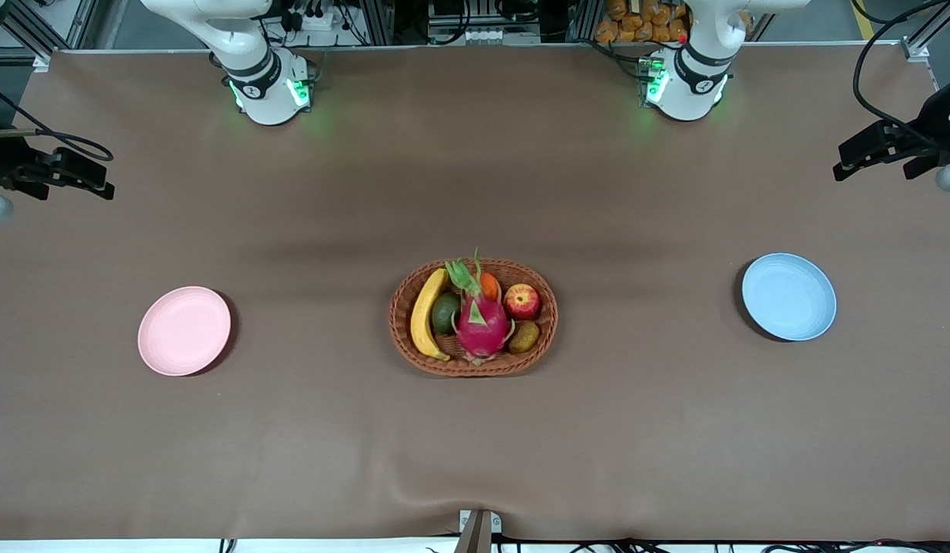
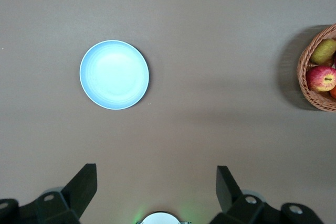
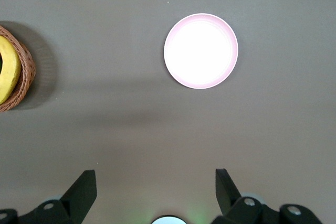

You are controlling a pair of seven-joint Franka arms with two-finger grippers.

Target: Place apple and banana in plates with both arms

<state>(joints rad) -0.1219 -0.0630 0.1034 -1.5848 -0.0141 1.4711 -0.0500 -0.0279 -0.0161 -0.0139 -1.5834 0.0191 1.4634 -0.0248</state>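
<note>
The banana [image 1: 426, 315] and the apple [image 1: 522, 301] lie in an oval wicker basket [image 1: 475, 367] at the table's middle. The pink plate [image 1: 184, 330] is empty toward the right arm's end, and the blue plate [image 1: 789, 296] is empty toward the left arm's end. My left gripper [image 2: 156, 174] is open and empty, high over bare table between its base and the blue plate [image 2: 114, 74]; it shows at the front view's edge [image 1: 847, 163]. My right gripper [image 3: 156, 179] is open and empty, high over bare table near the pink plate [image 3: 201, 51]. The apple [image 2: 321, 78] and banana [image 3: 8, 74] show at the wrist views' edges.
The basket also holds a pink dragon fruit [image 1: 481, 322], a green avocado [image 1: 445, 312], a small orange fruit [image 1: 489, 286] and a brown kiwi [image 1: 524, 336]. A brown cloth covers the table, with a fold near its front edge [image 1: 413, 476].
</note>
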